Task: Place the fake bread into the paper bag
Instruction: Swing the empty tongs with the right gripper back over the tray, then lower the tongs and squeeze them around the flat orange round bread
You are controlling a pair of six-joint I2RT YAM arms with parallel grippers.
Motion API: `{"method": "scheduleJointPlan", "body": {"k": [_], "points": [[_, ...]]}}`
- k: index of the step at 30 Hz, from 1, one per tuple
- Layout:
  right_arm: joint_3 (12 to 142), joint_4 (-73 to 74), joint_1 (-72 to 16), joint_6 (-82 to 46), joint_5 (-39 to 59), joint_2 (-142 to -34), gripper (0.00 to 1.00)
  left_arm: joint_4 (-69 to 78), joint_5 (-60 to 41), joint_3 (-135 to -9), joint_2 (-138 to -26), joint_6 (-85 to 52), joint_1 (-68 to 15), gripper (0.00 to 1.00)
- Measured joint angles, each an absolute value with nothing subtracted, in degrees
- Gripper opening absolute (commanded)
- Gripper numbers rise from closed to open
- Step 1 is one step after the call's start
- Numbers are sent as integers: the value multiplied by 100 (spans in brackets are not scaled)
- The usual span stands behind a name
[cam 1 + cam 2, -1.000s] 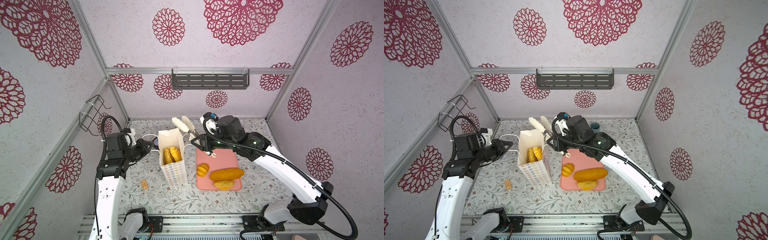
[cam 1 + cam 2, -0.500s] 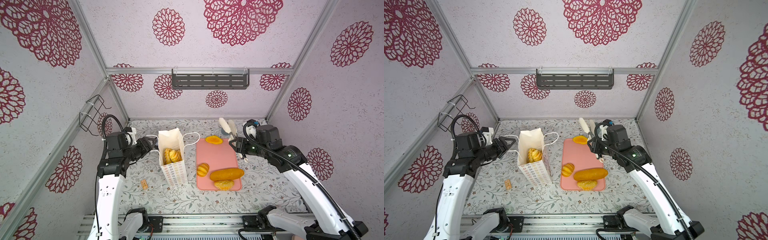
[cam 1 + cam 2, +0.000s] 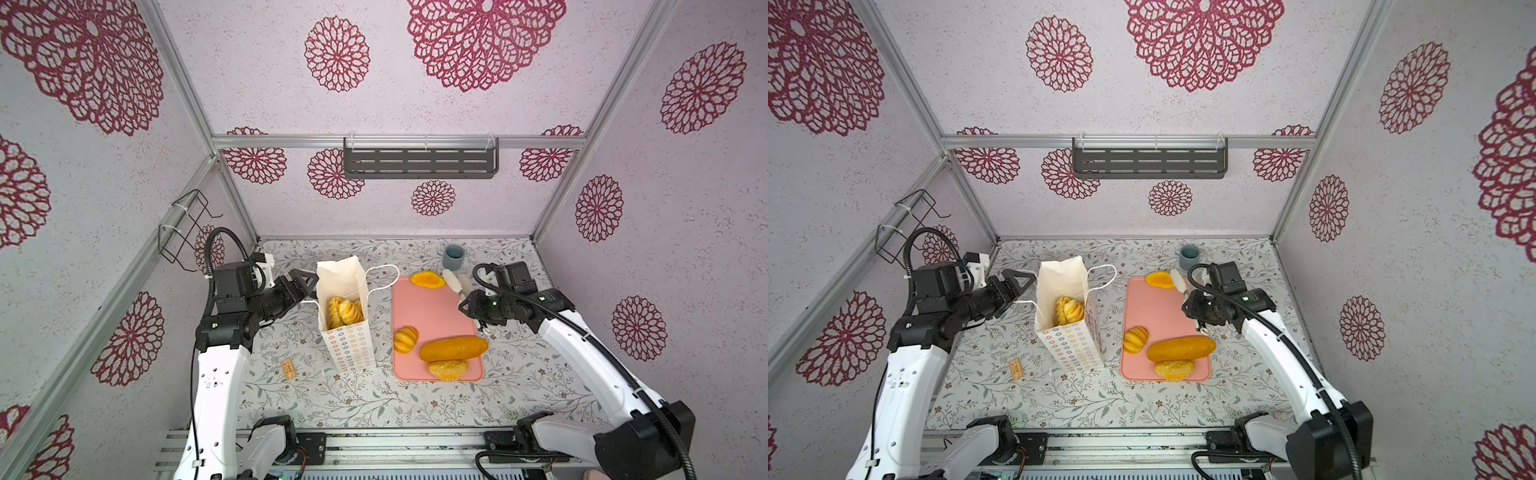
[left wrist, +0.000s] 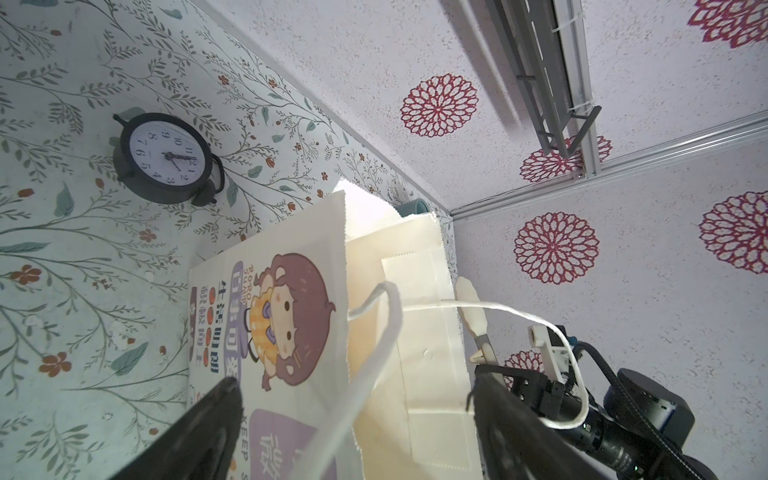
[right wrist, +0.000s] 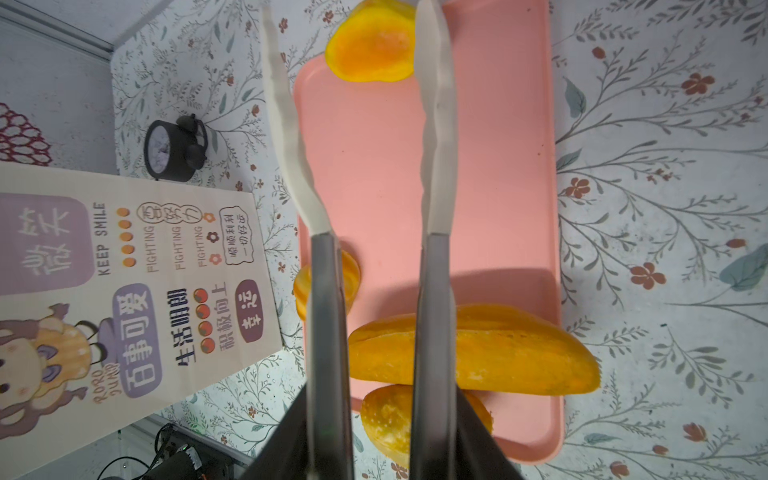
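Observation:
The paper bag stands upright with fake bread inside. My left gripper is open beside the bag's left face, and a cord handle runs loosely between its jaws. On the pink tray lie a flat oval piece, a ridged bun, a long loaf and a rounded piece. My right gripper is shut on white-tipped tongs. Their tips stand apart and empty beside the flat oval piece.
A grey-blue cup stands at the back right, close to the tongs. A small tan cracker piece lies left of the bag. A black alarm clock sits behind the bag. A wire rack hangs on the left wall.
My left gripper has opened and let go of the bag's handle. My right arm has swung the tongs from above the bag over to the tray's far right end.

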State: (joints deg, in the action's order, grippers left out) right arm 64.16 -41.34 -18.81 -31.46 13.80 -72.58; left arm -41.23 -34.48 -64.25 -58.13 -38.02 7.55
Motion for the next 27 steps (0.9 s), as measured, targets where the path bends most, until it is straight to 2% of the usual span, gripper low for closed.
{"method": "scheduleJointPlan", "body": {"k": [3, 16, 27], "points": [[6414, -4060, -1826, -3092, 1382, -7524, 43, -4125, -3446, -6423, -5813, -3789, 757, 100], [6495, -3887, -1791, -2847, 1345, -8366, 43, -4128, -3422, -6423, -5819, -3767, 755, 97], [7253, -4121, -1772, -2443, 1020, -8938, 47, -4110, -3424, -6372, -5861, -3756, 757, 98]]}}
